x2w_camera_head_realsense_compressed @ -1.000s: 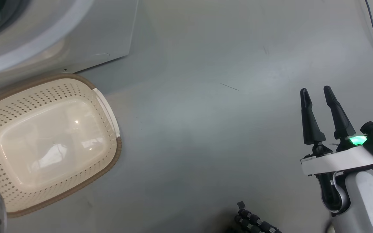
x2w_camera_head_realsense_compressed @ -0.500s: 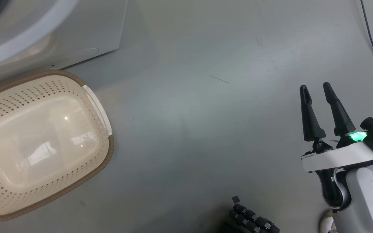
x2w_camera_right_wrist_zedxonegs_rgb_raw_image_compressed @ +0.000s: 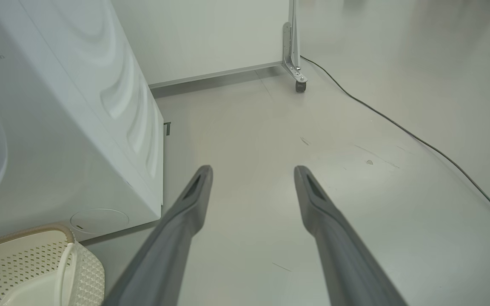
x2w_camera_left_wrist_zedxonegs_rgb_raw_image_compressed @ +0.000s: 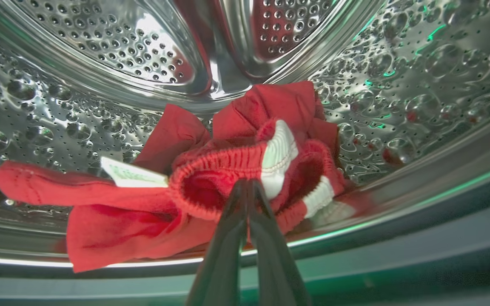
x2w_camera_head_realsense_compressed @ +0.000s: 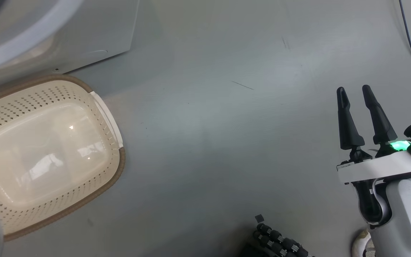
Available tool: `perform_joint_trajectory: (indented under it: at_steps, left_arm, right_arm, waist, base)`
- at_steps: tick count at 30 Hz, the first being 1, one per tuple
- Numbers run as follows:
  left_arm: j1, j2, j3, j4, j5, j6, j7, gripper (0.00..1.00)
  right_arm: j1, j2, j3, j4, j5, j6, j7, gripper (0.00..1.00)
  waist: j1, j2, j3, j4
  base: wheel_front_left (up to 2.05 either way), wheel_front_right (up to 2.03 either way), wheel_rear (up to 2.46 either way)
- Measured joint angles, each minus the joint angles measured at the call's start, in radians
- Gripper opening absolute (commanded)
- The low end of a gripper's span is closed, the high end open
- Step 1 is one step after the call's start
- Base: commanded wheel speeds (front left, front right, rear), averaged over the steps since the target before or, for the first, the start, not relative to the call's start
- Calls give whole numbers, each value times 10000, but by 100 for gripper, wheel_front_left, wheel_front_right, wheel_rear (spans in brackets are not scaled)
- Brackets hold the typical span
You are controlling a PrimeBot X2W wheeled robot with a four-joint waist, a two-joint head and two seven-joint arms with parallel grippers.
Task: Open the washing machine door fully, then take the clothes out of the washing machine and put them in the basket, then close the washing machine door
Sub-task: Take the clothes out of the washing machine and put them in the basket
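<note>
- The left gripper (x2w_camera_left_wrist_zedxonegs_rgb_raw_image_compressed: 247, 183), fingers pressed together, pinches the elastic waistband of the red clothes (x2w_camera_left_wrist_zedxonegs_rgb_raw_image_compressed: 113, 221), which lie heaped low in the steel drum of the washing machine (x2w_camera_left_wrist_zedxonegs_rgb_raw_image_compressed: 58, 106), directly at its fingertips.
- The right gripper (x2w_camera_head_realsense_compressed: 356, 92) hangs spread and empty-handed over the grey floor (x2w_camera_head_realsense_compressed: 209, 142), well apart from the basket (x2w_camera_head_realsense_compressed: 120, 167).

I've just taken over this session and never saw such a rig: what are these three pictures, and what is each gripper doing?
It is a wheeled robot with two arms, each ending in a two-fingered gripper. The head view looks down at the floor: the empty basket sits by the washing machine, and the right gripper hangs open above the floor. The right wrist view looks along its spread fingers. The left wrist view looks into the steel drum: the left gripper is shut, apparently pinching the waistband of the red clothes.
</note>
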Motion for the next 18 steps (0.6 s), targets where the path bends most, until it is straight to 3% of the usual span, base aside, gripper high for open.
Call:
perform_joint_trajectory:
  at_steps: [7,18]
  left_arm:
    - [0,-571,81,-119,25,-2,-489,0]
    - [480,-1329,336,-566,21,0,-2086,0]
  right_arm:
    - [-10,-155,-376,-36,0,0,0,100]
    - [-10,-431,-629,-230,-15,0,0,100]
  waist:
    - [0,0,-10,252]
    - [-1,0,-105,953]
  base:
    - [0,0,0]
    - [0,0,0]
